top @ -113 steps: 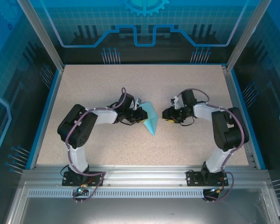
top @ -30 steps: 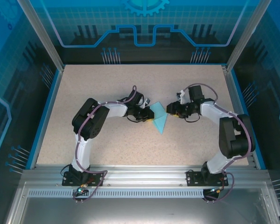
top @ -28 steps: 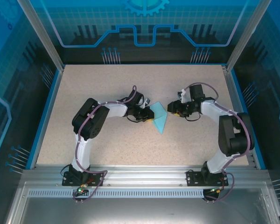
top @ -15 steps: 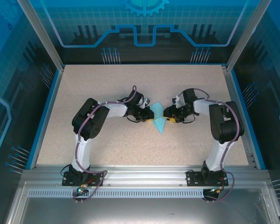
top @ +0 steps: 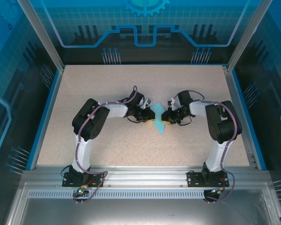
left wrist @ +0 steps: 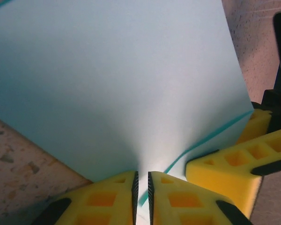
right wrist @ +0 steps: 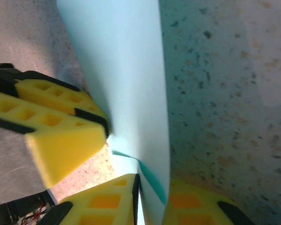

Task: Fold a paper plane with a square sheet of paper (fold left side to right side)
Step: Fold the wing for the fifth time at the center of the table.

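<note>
finding: my right gripper (right wrist: 152,190) has come in from just off the right edge of the paper (top: 160,126) and closed. a second ago its jaws stood apart beside the sheet; now the wrist view shows the paper's edge pinched between both yellow fingers.

my left gripper (left wrist: 141,187) has moved lower and to the right: still at the opposite side, jaws nearly together with the sheet running between them.

the paper itself has shifted right with it. it stands as a creased, pointed shape at the middle of the table (top: 107,89), tip toward me, lifted slightly between the two grippers.

assessment: the sheet is now held only by my right gripper, so it could slide. i judge the left-to-right fold not yet made. risk noted: the fingertips sit very close together, and opposing pulls could tear or buckle the thin paper.
</note>
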You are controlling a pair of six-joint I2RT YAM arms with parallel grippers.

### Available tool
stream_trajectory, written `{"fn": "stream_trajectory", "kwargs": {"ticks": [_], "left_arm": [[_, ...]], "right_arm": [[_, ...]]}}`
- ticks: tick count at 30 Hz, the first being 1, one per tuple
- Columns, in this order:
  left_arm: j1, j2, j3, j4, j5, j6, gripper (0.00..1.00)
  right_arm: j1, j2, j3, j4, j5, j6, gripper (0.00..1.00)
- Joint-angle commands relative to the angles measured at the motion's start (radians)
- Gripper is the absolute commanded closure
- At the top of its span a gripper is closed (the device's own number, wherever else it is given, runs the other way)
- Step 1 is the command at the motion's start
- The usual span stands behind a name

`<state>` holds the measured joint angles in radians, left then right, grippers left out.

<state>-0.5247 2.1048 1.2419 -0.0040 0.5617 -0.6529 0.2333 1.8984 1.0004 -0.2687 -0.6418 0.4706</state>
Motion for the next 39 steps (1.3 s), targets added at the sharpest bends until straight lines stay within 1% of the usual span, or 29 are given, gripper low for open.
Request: {"fn": "stream_trajectory", "kwargs": {"ticks": [1, 7, 11, 15, 18, 21, 28, 36, 37, 39], "left_arm": [[0.011, -0.045, 0.002, -0.088, -0.038, 0.035, 0.8], [0.022, -0.145, -0.017, -0.122, -0.049, 0.049, 0.74], [0.004, -0.175, -0.054, -0.077, -0.015, 0.014, 0.73], [-0.038, -0.132, -0.052, -0.026, 0.022, -0.039, 0.73], [-0.059, -0.087, -0.023, -0.026, 0.016, -0.057, 0.73], [-0.061, -0.052, -0.003, -0.028, 0.013, -0.081, 0.73], [-0.06, -0.016, 0.028, -0.074, -0.027, -0.077, 0.74], [-0.06, -0.003, 0.041, -0.093, -0.037, -0.068, 0.74], [-0.06, -0.001, 0.042, -0.098, -0.038, -0.064, 0.74], [-0.061, 0.004, 0.044, -0.113, -0.046, -0.054, 0.75]], "right_arm": [[0.015, -0.004, -0.024, -0.004, 0.025, -0.003, 0.85], [0.017, -0.011, -0.03, -0.007, 0.033, -0.004, 0.85], [0.021, -0.014, -0.032, -0.008, 0.037, -0.006, 0.85], [0.027, -0.017, -0.033, -0.01, 0.044, -0.003, 0.85], [0.028, -0.029, -0.038, -0.011, 0.052, 0.001, 0.85], [0.032, -0.05, -0.054, -0.001, 0.06, 0.013, 0.85], [0.057, -0.103, -0.115, 0.048, 0.065, 0.066, 0.85], [0.102, -0.192, -0.24, 0.095, 0.092, 0.145, 0.85], [0.106, -0.2, -0.245, 0.094, 0.094, 0.147, 0.85], [0.101, -0.211, -0.254, 0.098, 0.097, 0.148, 0.8]]}}
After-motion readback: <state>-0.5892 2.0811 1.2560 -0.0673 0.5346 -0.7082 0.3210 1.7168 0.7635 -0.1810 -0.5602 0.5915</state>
